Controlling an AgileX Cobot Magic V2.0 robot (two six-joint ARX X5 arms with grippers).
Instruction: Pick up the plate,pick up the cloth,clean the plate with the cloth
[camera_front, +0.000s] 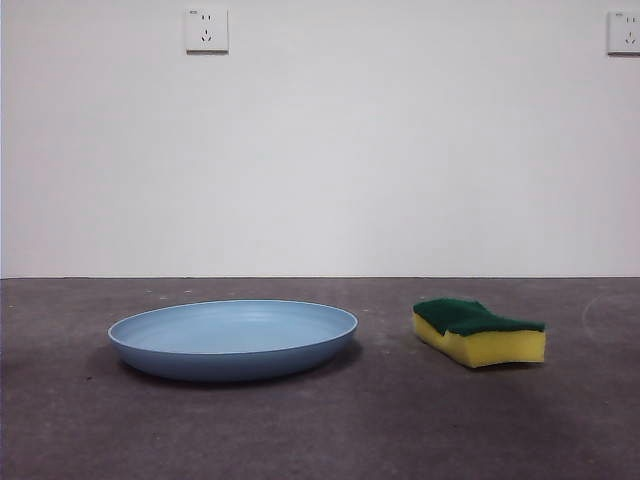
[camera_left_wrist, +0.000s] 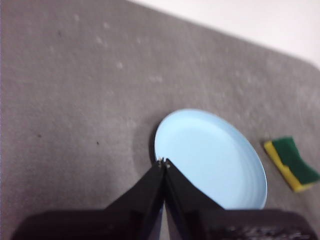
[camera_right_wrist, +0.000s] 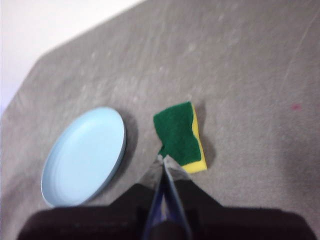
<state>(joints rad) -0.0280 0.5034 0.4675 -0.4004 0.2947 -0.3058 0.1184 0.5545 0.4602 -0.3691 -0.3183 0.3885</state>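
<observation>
The light-blue plate (camera_front: 233, 338) lies flat on the grey table, left of centre in the front view. The cloth, a yellow sponge with a dark green top (camera_front: 479, 331), lies to its right, apart from it. Neither arm shows in the front view. My left gripper (camera_left_wrist: 163, 162) is shut and empty, high above the table over the plate's (camera_left_wrist: 210, 160) rim; the sponge (camera_left_wrist: 292, 163) shows beyond the plate. My right gripper (camera_right_wrist: 163, 159) is shut and empty, high above the table by the sponge's (camera_right_wrist: 178, 134) end; the plate (camera_right_wrist: 84, 156) lies beside it.
The grey table (camera_front: 320, 430) runs back to a white wall with two power sockets (camera_front: 206, 29). The table's rounded far corner shows in the right wrist view.
</observation>
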